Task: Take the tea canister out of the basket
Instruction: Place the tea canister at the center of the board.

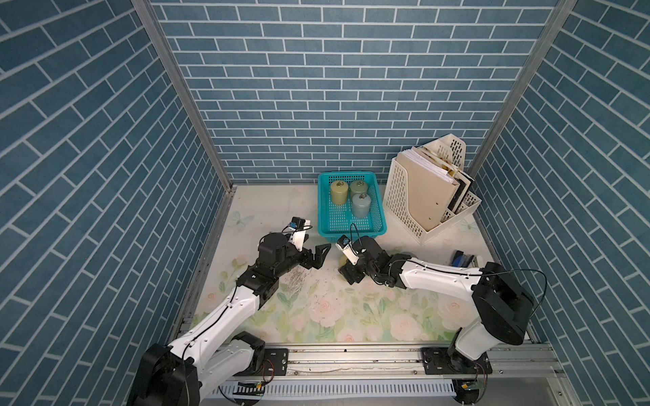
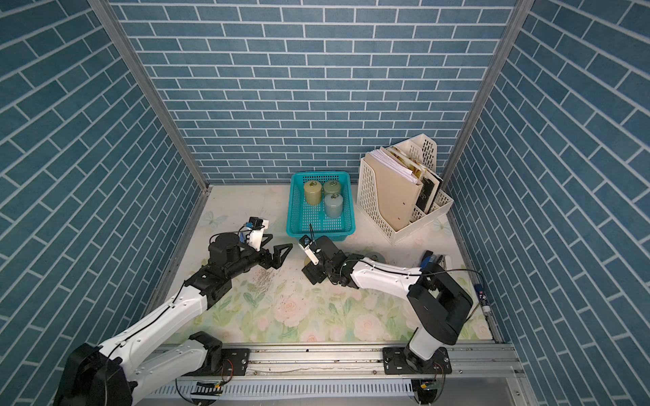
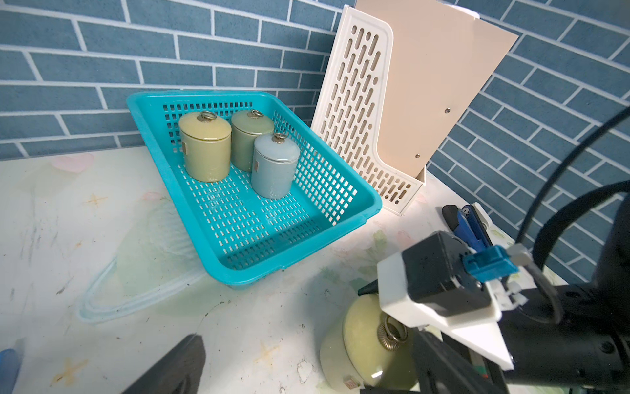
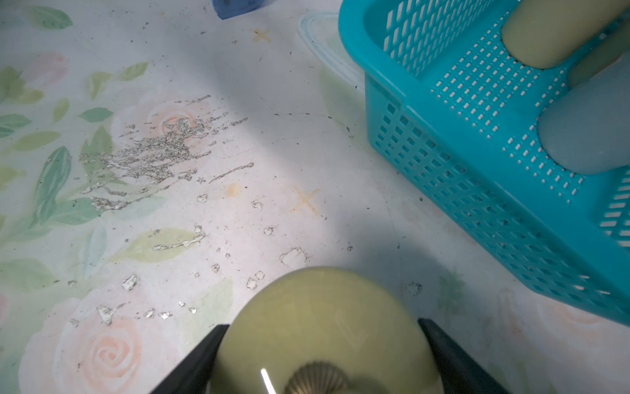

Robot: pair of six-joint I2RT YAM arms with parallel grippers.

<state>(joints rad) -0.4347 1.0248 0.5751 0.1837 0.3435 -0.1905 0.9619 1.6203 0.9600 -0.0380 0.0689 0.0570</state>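
Note:
The teal basket (image 1: 348, 230) (image 2: 322, 232) (image 3: 300, 269) (image 4: 477, 191) sits at the back of the table. A yellow canister (image 1: 338, 192), a green one (image 1: 358, 189) and a grey-blue one (image 1: 361, 205) stand upright in it. A fourth, yellow-green tea canister (image 3: 364, 341) (image 4: 324, 317) (image 1: 343, 261) is outside, just in front of the basket's near edge, down at table level. My right gripper (image 4: 322, 348) (image 1: 348, 272) is shut on its lid from above. My left gripper (image 1: 314, 246) (image 2: 276, 245) hangs open and empty to the left of the basket's near corner.
A cream perforated file holder (image 1: 422, 197) (image 3: 354, 112) full of folders stands right of the basket. A blue-and-black tool (image 1: 460, 262) (image 3: 467, 221) lies near the right wall. Blue brick walls close in the back and both sides. The floral tabletop (image 4: 170, 153) is scuffed.

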